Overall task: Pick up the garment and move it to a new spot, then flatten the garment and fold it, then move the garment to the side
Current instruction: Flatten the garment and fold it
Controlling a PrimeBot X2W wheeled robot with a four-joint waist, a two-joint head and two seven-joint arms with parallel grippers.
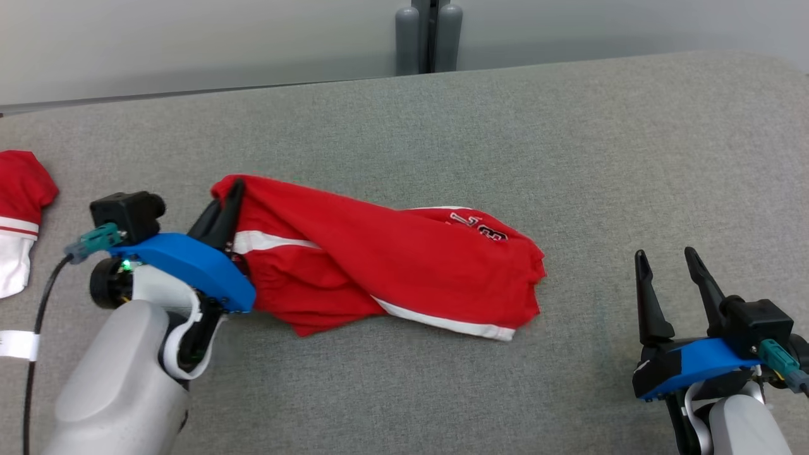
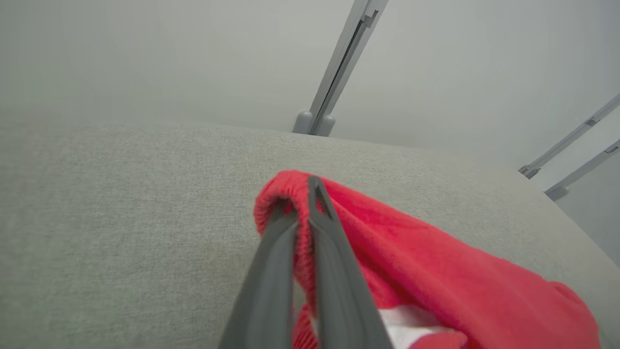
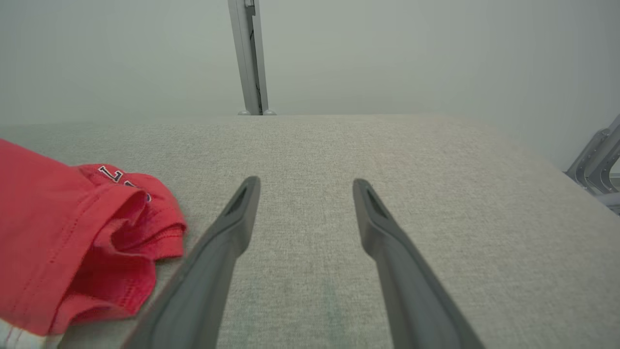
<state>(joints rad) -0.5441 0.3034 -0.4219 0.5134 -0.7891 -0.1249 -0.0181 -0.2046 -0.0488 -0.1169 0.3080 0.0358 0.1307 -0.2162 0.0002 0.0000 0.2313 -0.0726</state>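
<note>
- Two grippers, one grip: the left gripper (image 1: 227, 193) has its fingers pressed together on a raised fold at one end of the red garment (image 1: 392, 259). The right gripper (image 1: 665, 253) stands with its fingers spread wide and holds nothing.
- From that pinch the garment runs off to the left gripper's inner side, toward the other arm, as a twisted band lying on the grey table (image 1: 442, 114). Its long axis goes roughly from one gripper to the other.
- In the left wrist view the garment (image 2: 436, 261) humps over the tips of the left gripper (image 2: 296, 194) and falls away to their right. White trim (image 2: 411, 325) shows low beside the fingers.
- The free end, with printed lettering (image 3: 114, 175), lies crumpled well to the left of the right gripper (image 3: 306, 182). The two do not touch.
- By my reading the pick-up is at the grasp stage. A lift by the left arm alone would hang the garment by one end and drag the free end along its own length. The right arm is the nearer one for that end, a short sideways reach.
- A second red-and-white piece (image 1: 19, 189) lies on the left gripper's outer side, apart from it.
</note>
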